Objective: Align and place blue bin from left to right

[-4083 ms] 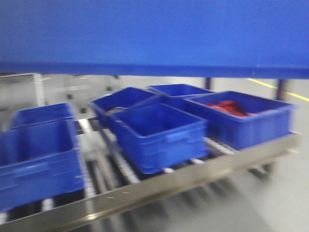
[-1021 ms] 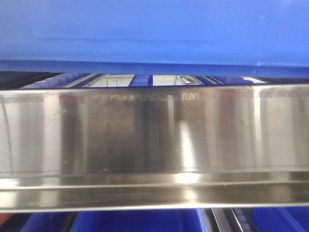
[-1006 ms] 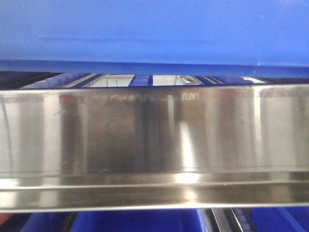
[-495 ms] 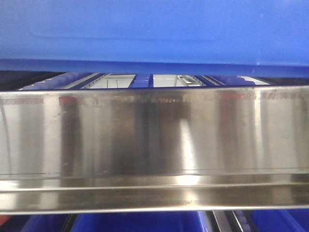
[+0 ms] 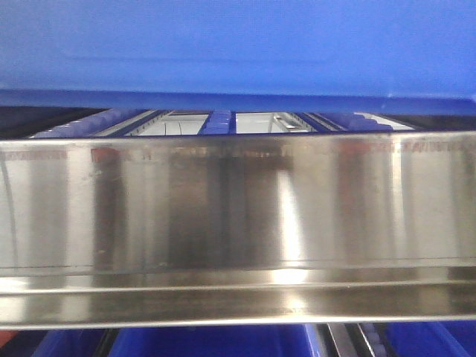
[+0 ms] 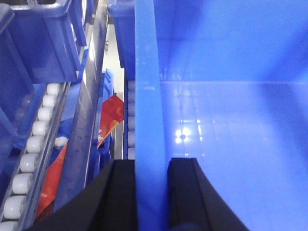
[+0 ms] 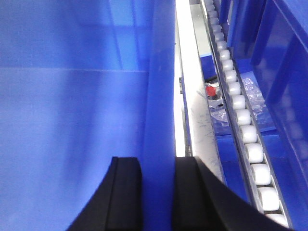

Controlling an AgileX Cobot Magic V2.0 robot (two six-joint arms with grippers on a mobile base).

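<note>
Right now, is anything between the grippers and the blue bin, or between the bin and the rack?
Nothing between them: the left gripper and right gripper each clamp a wall of the blue bin. Ahead, the rack's steel front rail spans the front view just below the bin's lower edge, with a narrow gap between.

A steel-fronted rack [image 5: 238,216] (white roller tracks [image 7: 243,118]) bears blue crates [image 6: 43,38].
</note>
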